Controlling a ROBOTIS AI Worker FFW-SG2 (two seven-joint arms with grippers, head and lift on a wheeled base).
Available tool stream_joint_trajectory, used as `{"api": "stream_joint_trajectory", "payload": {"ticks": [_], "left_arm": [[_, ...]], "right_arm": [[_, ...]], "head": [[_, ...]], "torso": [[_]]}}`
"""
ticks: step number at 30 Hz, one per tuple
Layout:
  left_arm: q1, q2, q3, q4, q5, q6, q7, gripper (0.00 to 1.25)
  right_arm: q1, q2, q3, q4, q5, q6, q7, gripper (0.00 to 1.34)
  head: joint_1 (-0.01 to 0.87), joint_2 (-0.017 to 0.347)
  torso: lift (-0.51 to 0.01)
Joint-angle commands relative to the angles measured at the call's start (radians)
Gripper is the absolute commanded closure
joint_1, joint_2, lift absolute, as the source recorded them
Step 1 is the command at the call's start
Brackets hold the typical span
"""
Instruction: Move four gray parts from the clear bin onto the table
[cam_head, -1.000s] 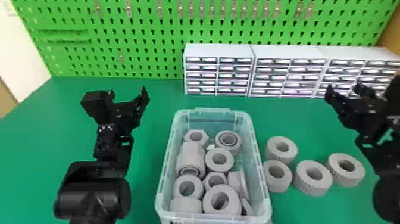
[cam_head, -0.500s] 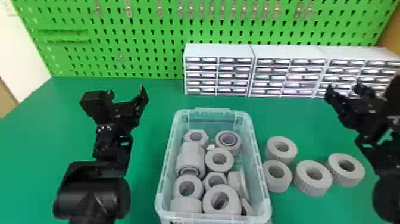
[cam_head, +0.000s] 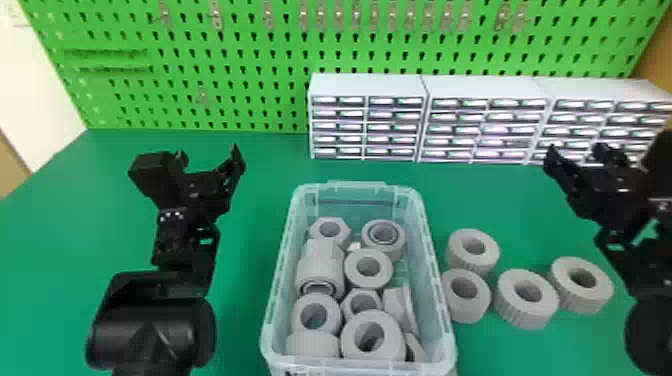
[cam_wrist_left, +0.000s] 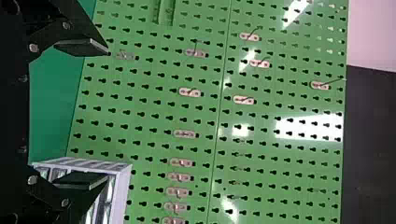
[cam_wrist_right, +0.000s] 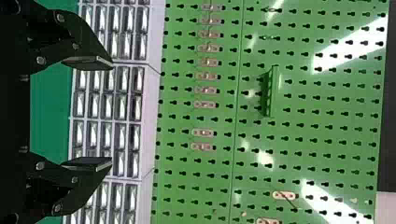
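In the head view my left gripper (cam_head: 210, 152) stands open over the table, left of the clear bin (cam_head: 434, 280). My right gripper (cam_head: 575, 147) is open above the table's right side, behind the loose parts. Several gray rings and nuts lie in the bin, among them a large ring (cam_head: 344, 345) at its near end. Outside, by the bin's right wall, are two rings; two more rings (cam_head: 525, 315) (cam_head: 600, 295) sit farther right. Both wrist views show nothing between the fingers of the left gripper (cam_wrist_left: 105, 114) or the right gripper (cam_wrist_right: 112, 113).
White drawer cabinets (cam_head: 367, 85) line the back of the green table (cam_head: 260, 165), reaching from the middle to the right. Behind them rises a green pegboard (cam_head: 250, 90) with small metal hooks.
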Motion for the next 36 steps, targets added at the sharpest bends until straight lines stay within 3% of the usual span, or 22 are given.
{"api": "stream_joint_trajectory", "payload": {"ticks": [1,36], "left_arm": [[-0.002,-0.003,0.000,0.000,0.001,0.000,0.000,0.31],[-0.002,-0.003,0.000,0.000,-0.002,0.000,0.000,0.32]], "right_arm": [[0.001,0.000,-0.001,0.000,-0.001,0.002,0.000,0.53],[-0.001,-0.005,0.010,0.003,0.002,0.008,0.000,0.53]], "head": [[0.693,0.072],[0.693,0.072]], "torso": [[-0.052],[-0.052]]}}
